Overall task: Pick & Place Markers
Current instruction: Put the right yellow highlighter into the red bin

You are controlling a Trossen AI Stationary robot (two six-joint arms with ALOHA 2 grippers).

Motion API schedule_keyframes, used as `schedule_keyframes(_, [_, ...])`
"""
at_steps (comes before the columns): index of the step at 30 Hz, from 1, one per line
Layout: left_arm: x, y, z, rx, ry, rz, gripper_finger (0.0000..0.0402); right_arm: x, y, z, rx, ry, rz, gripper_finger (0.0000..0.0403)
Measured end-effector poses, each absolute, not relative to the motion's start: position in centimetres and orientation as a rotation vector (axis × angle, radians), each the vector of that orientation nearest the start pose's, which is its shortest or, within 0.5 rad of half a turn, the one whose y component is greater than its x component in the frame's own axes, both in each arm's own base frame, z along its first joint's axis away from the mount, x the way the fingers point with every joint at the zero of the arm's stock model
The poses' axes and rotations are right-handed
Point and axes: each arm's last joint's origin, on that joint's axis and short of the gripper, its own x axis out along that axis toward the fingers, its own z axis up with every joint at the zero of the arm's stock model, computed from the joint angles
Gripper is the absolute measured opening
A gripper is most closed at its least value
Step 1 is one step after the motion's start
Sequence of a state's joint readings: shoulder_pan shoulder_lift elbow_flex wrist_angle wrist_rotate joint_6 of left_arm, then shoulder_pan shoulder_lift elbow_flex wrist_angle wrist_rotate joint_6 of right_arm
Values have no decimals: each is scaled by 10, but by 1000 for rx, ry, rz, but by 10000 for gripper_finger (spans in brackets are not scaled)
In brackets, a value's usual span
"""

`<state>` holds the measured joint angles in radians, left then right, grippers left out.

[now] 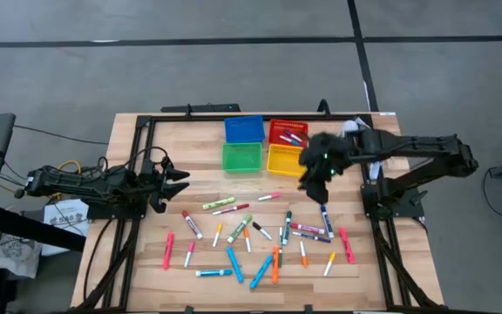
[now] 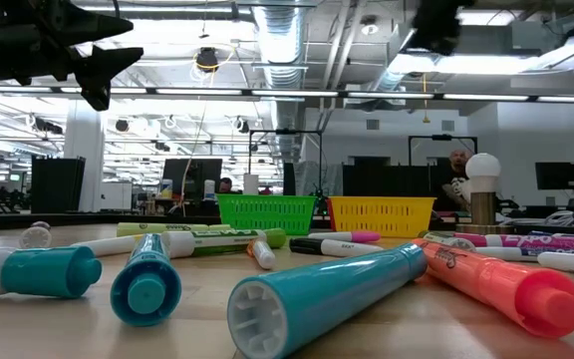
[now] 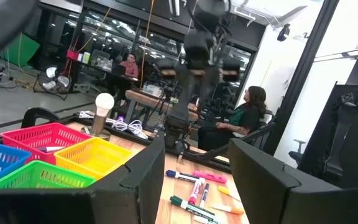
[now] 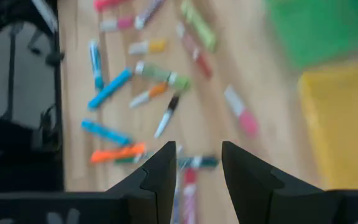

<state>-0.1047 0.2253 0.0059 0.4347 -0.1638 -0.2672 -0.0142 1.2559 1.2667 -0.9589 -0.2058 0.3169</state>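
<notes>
We see the right gripper (image 1: pixel 318 181), fingers parted and empty, poised near the yellow bin (image 1: pixel 285 160) above the markers (image 1: pixel 260 237) scattered across the table's near half; next, we judge, it must descend onto one.

"EXPO" legible on white-bodied marker (image 2: pixel 551 240), low view, at 3 o'clock on bench; other print unreadable.

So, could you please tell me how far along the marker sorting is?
Done: a few markers lie in the red bin. In hand: nothing; the right claw hovers empty by the yellow bin, the left claw waits open. Left: most markers remain scattered on the table.
</notes>
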Motion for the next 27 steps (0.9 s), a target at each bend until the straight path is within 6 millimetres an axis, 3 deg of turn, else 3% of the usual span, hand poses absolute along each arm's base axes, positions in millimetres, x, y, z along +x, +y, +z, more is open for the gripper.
schedule_keyframes(10, [109,-7,188,-294,-215,30,177,231,63,327,658,1124,-10,118])
schedule_keyframes(19, [109,-7,188,-294,-214,30,177,213,117,298,964,1312,-240,118])
schedule_keyframes(27, [109,-7,188,-294,-214,30,177,202,165,267,1053,1454,-451,118])
